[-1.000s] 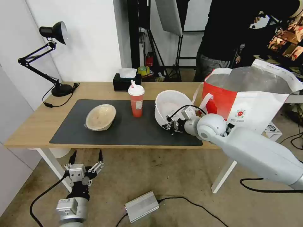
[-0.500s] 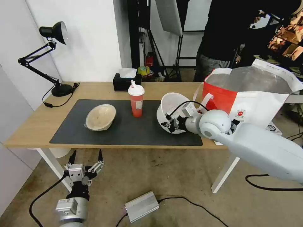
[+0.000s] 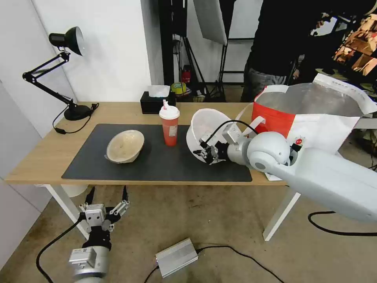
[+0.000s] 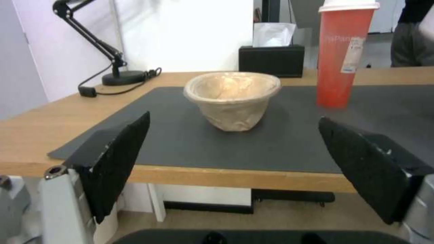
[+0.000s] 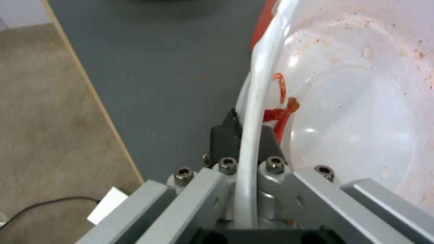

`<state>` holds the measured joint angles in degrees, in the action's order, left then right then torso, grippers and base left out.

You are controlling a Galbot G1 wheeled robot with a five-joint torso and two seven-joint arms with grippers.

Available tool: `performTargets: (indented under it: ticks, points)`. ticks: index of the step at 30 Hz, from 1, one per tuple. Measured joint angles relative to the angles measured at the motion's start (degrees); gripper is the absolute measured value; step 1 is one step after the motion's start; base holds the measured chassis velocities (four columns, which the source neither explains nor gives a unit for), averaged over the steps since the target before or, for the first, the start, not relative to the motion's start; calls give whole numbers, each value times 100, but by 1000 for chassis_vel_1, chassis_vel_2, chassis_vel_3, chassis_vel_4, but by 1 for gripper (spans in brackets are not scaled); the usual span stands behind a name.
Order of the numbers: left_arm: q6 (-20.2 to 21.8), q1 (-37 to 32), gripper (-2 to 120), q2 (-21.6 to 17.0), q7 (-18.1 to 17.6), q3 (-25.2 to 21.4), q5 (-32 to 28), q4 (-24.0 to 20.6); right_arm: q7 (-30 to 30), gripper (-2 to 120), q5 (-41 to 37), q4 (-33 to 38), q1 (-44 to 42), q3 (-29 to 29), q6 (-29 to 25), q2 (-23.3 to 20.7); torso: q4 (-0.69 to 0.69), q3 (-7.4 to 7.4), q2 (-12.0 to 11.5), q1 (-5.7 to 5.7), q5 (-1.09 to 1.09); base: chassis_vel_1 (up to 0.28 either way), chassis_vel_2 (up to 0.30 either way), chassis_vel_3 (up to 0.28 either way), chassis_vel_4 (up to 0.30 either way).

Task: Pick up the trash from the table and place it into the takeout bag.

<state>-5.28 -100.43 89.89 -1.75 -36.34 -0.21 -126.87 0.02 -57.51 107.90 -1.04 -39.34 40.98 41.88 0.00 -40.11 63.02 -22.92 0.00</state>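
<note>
The right gripper pinches the white bowl's near rim, bowl tilted above the mat, with the bag just to its right; left gripper hangs open below the table.

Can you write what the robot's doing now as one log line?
right gripper: shut on white bowl rim, tilted above mat | left gripper: open, below table edge

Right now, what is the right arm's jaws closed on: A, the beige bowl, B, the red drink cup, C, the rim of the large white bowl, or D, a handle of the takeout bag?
C: the right gripper pinches the rim of the large white bowl, tilted on its side above the mat.
</note>
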Motion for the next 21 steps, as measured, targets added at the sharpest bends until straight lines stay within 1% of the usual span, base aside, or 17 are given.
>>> performTargets:
  ticks: [5, 12, 21]
  points:
    - [-21, -13, 100, 1, 0, -14, 10, 5, -5, 0, 28, -27, 0, -45, 0, 30, 0, 0, 0, 0, 1, 0, 0, 0, 0]
    - [-22, -9, 100, 0, -2, -20, 10, 6, -45, 0, 27, 29, 259, -167, -19, 48, 0, 0, 0, 0, 0, 0, 0, 0, 0]
    - [-22, 2, 100, -3, -6, -34, 5, 12, -98, 0, -65, 347, 648, -279, -38, 46, 0, 0, 1, 0, 0, 0, 0, 0, 0]
